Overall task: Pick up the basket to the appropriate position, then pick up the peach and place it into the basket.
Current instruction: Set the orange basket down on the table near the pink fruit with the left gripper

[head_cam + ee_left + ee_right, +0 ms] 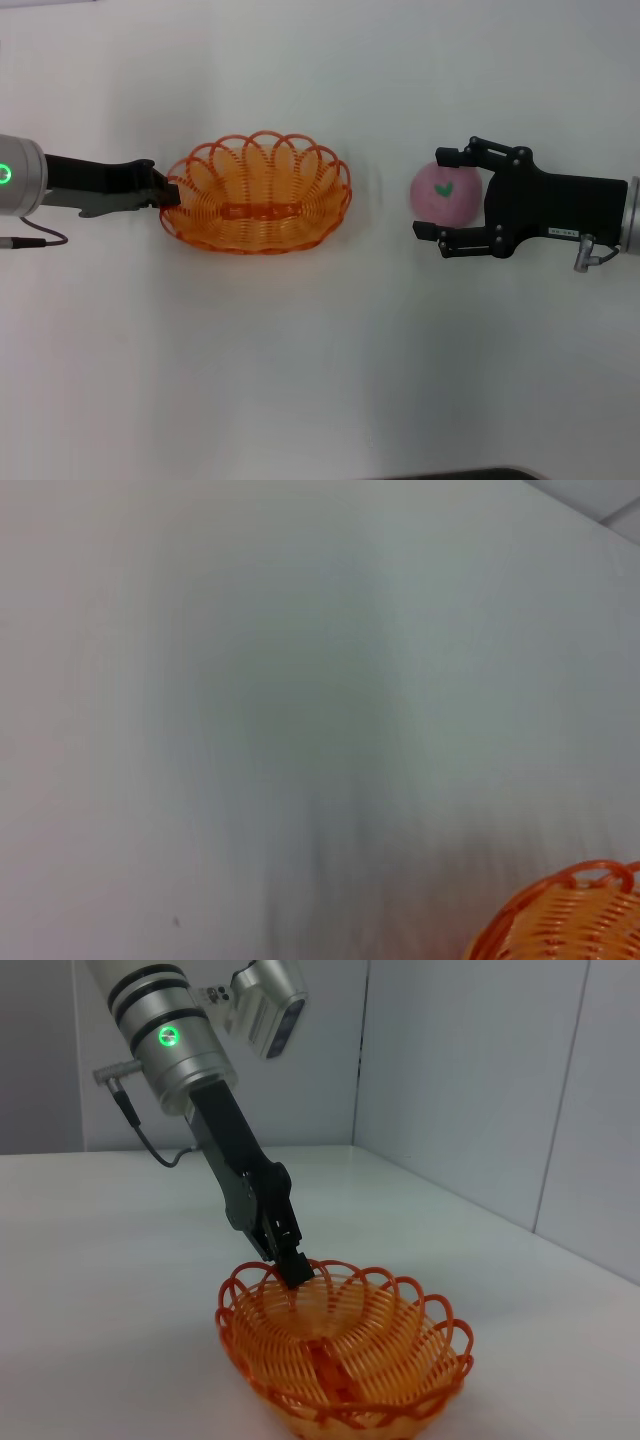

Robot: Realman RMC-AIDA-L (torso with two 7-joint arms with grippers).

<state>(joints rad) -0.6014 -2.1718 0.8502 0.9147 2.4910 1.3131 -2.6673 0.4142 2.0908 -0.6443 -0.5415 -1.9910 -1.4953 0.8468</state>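
The orange wire basket sits left of centre on the white table. My left gripper is shut on its left rim; the right wrist view shows that same gripper pinching the scalloped rim of the basket. A corner of the basket shows in the left wrist view. The pink peach, green mark on top, lies to the basket's right. My right gripper straddles it, one finger to each side, wide open.
The white table stretches around both objects. Grey partition walls stand behind the table in the right wrist view. A dark edge shows at the table's near side.
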